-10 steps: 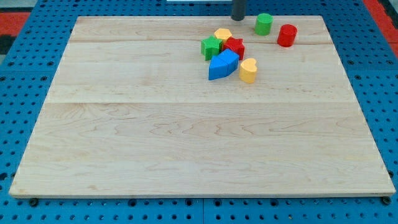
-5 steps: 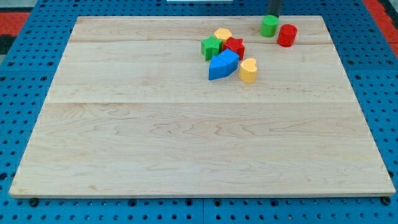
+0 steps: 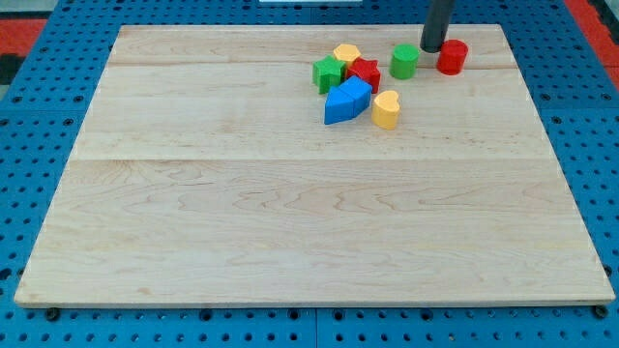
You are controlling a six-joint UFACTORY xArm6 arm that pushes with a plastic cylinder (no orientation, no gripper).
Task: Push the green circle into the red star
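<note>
Eight blocks are shown on the board point(image 3: 290, 213); my tip point(image 3: 431, 49), a bare rod grasping nothing, is set between green circle point(image 3: 404, 61) and red cylinder point(image 3: 451, 57), red star point(image 3: 365, 72) leftward.

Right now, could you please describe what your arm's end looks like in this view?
Only my rod shows: a straight, plain cylinder, dark grey to black, entering from the view's top edge and ending at my tip. I see no cables, markings or labels on it. My tip sits between the green circle and the red cylinder. The rest of the arm is out of frame.
</note>
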